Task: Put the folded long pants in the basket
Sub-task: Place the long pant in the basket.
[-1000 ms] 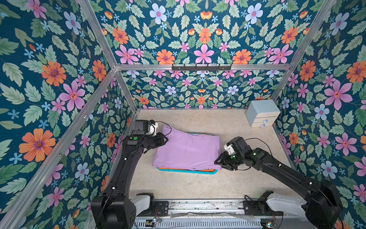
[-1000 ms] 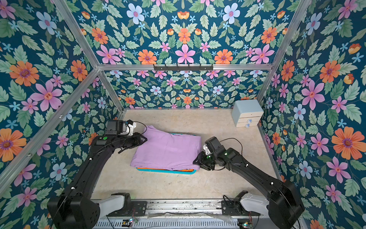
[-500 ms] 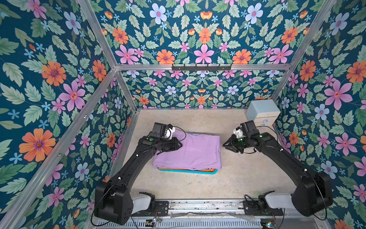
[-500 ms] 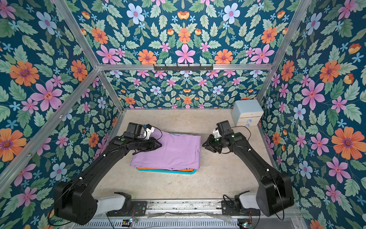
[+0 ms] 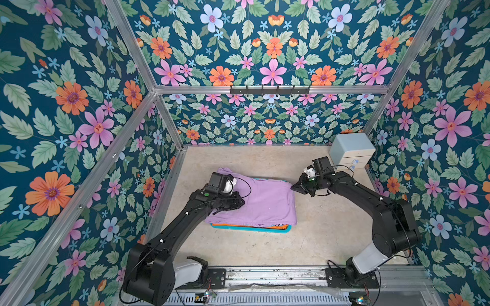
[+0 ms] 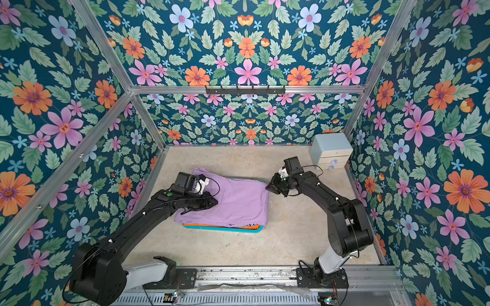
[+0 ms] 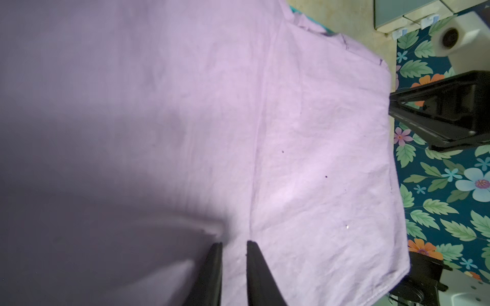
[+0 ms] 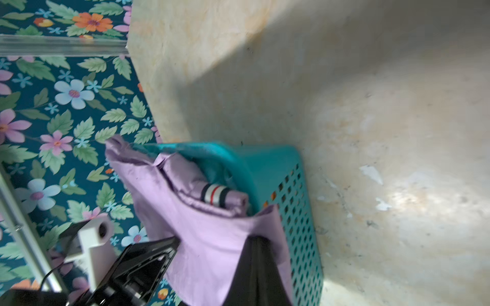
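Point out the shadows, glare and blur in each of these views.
Left wrist view: heavy shadow darkens part of the lilac pants; left claw out of focus. Right wrist view: smeared with blur at the basket rim, glare on the table. Both top views: sharp, evenly lit.

Left end effector (image 5: 241, 203) onto lilac pants (image 5: 267, 201); right end effector (image 5: 293, 186) shut alongside.

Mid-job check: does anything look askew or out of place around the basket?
Yes. The lilac purple folded pants overhang the teal perforated plastic basket: cloth drapes over its rim and down its side, and a far corner pokes out.
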Available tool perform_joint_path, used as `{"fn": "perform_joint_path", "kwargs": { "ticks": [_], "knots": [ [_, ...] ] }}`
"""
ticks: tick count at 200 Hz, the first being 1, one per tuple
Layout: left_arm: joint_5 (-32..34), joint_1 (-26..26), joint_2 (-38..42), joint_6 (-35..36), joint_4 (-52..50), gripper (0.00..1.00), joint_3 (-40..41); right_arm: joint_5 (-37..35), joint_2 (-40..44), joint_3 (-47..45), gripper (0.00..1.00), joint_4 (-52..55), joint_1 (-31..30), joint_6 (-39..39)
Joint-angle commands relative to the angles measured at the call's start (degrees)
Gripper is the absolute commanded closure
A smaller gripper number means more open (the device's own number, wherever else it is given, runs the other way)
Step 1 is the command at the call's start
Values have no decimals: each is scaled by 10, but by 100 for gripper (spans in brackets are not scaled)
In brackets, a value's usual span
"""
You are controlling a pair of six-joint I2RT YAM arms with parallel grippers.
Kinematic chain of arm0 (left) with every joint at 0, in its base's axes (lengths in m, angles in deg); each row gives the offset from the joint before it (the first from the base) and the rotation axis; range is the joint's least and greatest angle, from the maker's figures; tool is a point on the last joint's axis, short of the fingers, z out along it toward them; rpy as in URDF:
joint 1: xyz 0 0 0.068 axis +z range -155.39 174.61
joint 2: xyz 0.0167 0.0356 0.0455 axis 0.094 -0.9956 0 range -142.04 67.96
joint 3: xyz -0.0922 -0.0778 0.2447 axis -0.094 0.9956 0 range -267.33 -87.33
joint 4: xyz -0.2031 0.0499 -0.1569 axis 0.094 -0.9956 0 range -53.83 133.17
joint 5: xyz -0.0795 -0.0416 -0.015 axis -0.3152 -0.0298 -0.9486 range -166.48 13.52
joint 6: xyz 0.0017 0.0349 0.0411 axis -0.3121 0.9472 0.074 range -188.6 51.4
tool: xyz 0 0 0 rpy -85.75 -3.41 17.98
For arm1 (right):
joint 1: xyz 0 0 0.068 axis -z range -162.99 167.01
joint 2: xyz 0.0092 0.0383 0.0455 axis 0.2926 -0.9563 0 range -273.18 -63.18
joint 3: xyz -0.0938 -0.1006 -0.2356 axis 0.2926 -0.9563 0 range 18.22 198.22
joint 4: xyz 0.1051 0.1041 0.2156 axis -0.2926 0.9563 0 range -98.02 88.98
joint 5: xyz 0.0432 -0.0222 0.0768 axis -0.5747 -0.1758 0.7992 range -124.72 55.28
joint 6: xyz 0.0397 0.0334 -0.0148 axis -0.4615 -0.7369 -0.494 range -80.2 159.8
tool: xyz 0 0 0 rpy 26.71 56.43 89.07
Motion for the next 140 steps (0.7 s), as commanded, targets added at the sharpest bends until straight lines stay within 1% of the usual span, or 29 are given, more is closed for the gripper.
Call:
{"fn": "perform_joint_path", "kwargs": {
  "ticks": [1, 12, 20, 28, 47, 58, 81, 95, 110, 125, 140],
  "knots": [
    [66, 1, 16, 5, -57, 73, -26, -84, 27, 4, 98, 43, 1, 24],
    [93, 3, 18, 10, -73, 71, -50, -94, 50, 2, 98, 48, 1, 23],
    [104, 7, 12, 14, -78, 69, -73, -79, 68, 0, 98, 42, -4, 18],
    [102, 10, 0, 17, -76, 69, -99, -65, 84, 0, 98, 33, -16, 12],
    [79, 12, -51, 33, -53, 69, -166, -62, 114, 10, 98, 36, -75, 8],
    [73, 14, -85, 41, -31, 69, -196, -71, 125, 10, 97, 36, -113, -10],
    [64, 33, -171, 54, -16, 71, -250, -77, 134, -26, 97, -25, -181, -63],
    [40, 60, -212, 55, 5, 74, -258, -82, 132, -54, 97, -66, -220, -89],
    [20, 93, -239, 53, 22, 75, -258, -85, 122, -82, 97, -94, -251, -97],
    [-7, 128, -251, 49, 63, 75, -241, -92, 113, -114, 98, -107, -262, -105],
    [-25, 155, -264, 42, 86, 75, -228, -91, 120, -170, 98, -152, -262, -120]
  ]
}}
